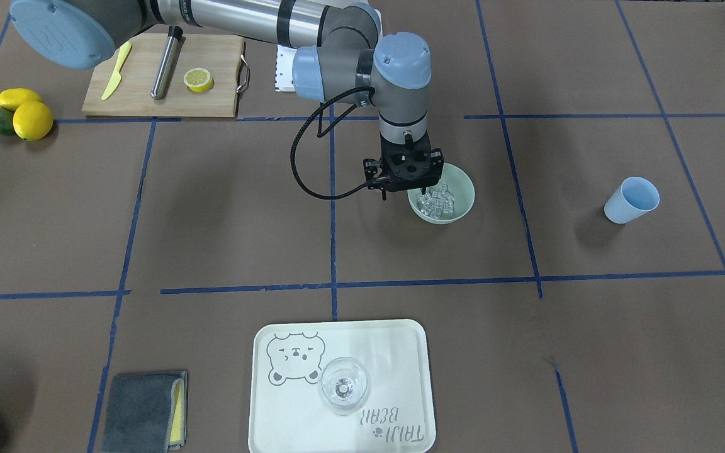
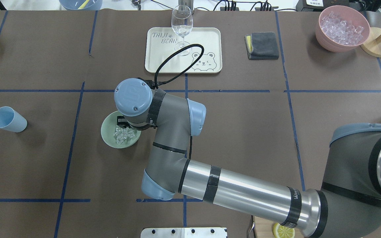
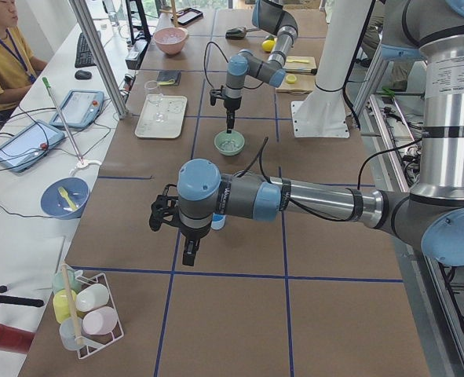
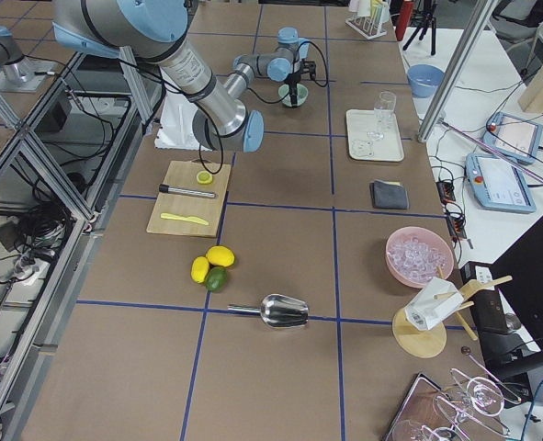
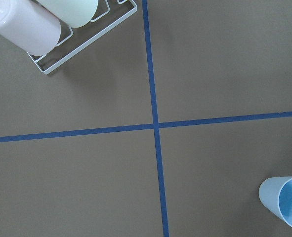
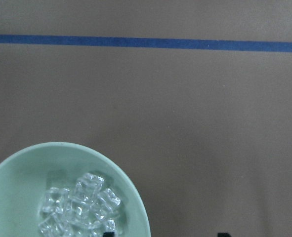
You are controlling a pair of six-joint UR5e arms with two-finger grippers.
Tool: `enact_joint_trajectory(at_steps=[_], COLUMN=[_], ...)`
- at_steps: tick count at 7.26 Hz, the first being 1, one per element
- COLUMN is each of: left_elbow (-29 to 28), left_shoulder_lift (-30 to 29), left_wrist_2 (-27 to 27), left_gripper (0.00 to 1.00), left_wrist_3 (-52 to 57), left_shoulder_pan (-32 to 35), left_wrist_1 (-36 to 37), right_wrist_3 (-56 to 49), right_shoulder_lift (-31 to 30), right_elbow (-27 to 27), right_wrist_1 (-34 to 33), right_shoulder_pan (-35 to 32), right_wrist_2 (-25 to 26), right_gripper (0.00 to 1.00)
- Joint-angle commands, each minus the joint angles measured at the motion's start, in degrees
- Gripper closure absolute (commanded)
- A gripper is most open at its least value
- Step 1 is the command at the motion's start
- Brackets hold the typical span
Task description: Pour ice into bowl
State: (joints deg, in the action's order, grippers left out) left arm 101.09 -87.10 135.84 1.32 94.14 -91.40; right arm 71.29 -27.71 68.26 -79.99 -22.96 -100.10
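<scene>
The pale green bowl stands near the table's middle with a small heap of clear ice inside it. My right gripper hangs point-down over the bowl's edge and is open. In the right wrist view one dark fingertip is over the ice and the other is outside the bowl's rim; it holds nothing. My left gripper shows only in the exterior left view, above bare table near the blue cup; I cannot tell its state.
The blue cup stands upright well away from the bowl. A cream tray carries a clear glass; a grey cloth lies beside it. A pink container holds ice. A metal scoop lies near lemons.
</scene>
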Motion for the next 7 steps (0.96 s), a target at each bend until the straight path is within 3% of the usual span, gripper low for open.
enact_joint_trajectory(at_steps=[1,2,4,5,7], left_elbow=[-0.11,-0.2,-0.28,-0.28,-0.28], left_shoulder_lift=[0.0,0.0,0.0,0.0,0.0], left_wrist_2=[0.04,0.04,0.04,0.04,0.04], left_gripper=[0.0,0.0,0.0,0.0,0.0], left_wrist_3=[0.0,0.0,0.0,0.0,0.0], left_shoulder_pan=[-0.01,-0.01,-0.01,-0.01,-0.01], left_wrist_1=[-0.01,-0.01,-0.01,-0.09,-0.09], right_wrist_3=[-0.01,-0.01,-0.01,0.08,0.08], right_shoulder_lift=[0.28,0.37,0.37,0.37,0.46], right_elbow=[-1.02,-1.2,-1.29,-1.29,-1.64], right_wrist_1=[0.18,0.19,0.36,1.67,1.94], right_shoulder_pan=[0.37,0.37,0.63,0.89,0.99], right_wrist_2=[-0.01,-0.01,-0.1,-0.1,-0.1], right_gripper=[0.29,0.33,0.55,0.56,0.7])
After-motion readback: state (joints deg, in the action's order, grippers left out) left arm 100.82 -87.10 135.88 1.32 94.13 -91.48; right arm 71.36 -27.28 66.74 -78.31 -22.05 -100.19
